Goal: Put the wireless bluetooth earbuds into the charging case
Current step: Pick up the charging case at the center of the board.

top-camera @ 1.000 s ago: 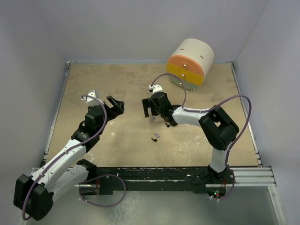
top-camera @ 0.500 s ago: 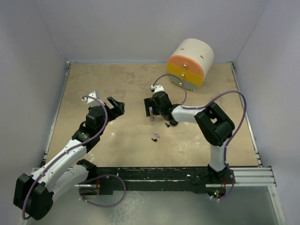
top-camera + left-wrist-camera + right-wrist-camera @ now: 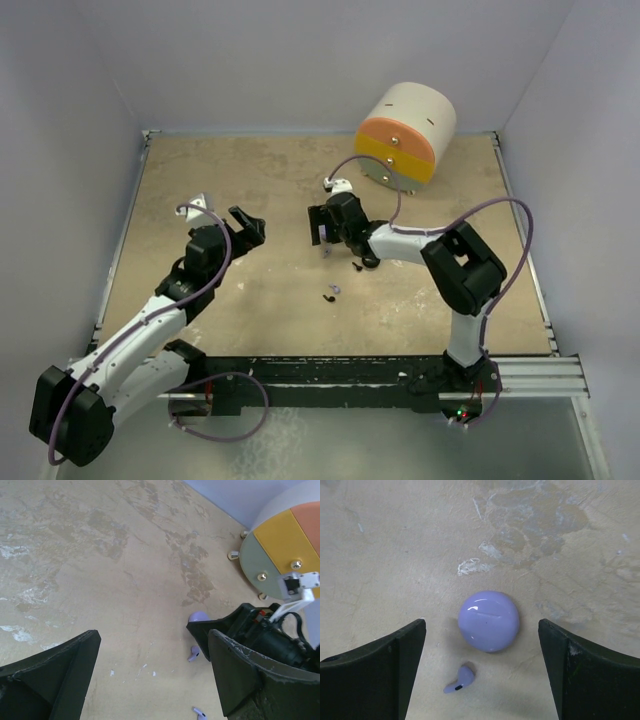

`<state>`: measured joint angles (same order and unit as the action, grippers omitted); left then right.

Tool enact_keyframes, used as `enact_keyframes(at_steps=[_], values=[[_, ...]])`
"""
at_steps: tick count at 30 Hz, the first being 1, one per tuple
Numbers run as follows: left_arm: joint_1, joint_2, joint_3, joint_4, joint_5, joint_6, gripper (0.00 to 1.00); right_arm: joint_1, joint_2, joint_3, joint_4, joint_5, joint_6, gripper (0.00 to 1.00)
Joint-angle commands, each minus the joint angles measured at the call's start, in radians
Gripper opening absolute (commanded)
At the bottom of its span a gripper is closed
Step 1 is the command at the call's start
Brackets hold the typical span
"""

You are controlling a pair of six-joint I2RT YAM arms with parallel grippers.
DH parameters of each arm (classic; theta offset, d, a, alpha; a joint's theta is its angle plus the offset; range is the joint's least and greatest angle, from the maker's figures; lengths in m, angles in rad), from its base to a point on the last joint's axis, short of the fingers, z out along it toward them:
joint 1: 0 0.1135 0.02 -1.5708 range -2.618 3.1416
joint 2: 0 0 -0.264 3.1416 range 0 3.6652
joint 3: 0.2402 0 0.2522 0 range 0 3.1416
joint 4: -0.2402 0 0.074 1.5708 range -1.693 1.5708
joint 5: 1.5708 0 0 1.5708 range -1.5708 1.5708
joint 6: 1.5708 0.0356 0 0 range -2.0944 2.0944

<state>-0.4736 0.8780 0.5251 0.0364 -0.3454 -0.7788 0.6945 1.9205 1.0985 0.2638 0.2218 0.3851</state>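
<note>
Left of table (image 3: 200,180): left gripper (image 3: 247,226) released, empty, hovering.
Centre: right gripper (image 3: 318,228) released, straddling lavender case (image 3: 489,621); lavender earbud (image 3: 460,680) lies loose just beside it.
Nearer edge: more earbuds (image 3: 331,293) lie loose.
Progress: nothing inserted, apparently; all left.

The right gripper (image 3: 318,232) crept slightly forward and its wrist turned a little, while the elbow (image 3: 463,270) behind it swung inward and then back out.
</note>
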Motion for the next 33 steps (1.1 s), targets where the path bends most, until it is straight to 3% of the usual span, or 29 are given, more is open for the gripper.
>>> enact_keyframes(at_steps=[1,9,16,21,33], values=[[-0.005,0.018,0.054,-0.005,-0.028,-0.057,0.88,-0.001,-0.146,0.038,-0.049,0.08,0.021,0.96],[-0.007,-0.031,0.085,-0.122,-0.056,-0.066,0.88,0.0,-0.256,0.018,-0.054,0.112,0.046,0.96],[-0.008,-0.006,0.023,-0.005,-0.036,-0.028,0.88,0.02,-0.221,-0.072,0.003,0.179,0.047,0.96],[-0.01,0.048,0.064,-0.029,0.016,0.021,0.87,0.027,-0.182,-0.083,0.039,0.17,0.016,0.96],[-0.013,-0.078,0.03,-0.132,-0.001,0.032,0.87,0.045,-0.117,-0.065,0.049,0.162,0.049,0.96]])
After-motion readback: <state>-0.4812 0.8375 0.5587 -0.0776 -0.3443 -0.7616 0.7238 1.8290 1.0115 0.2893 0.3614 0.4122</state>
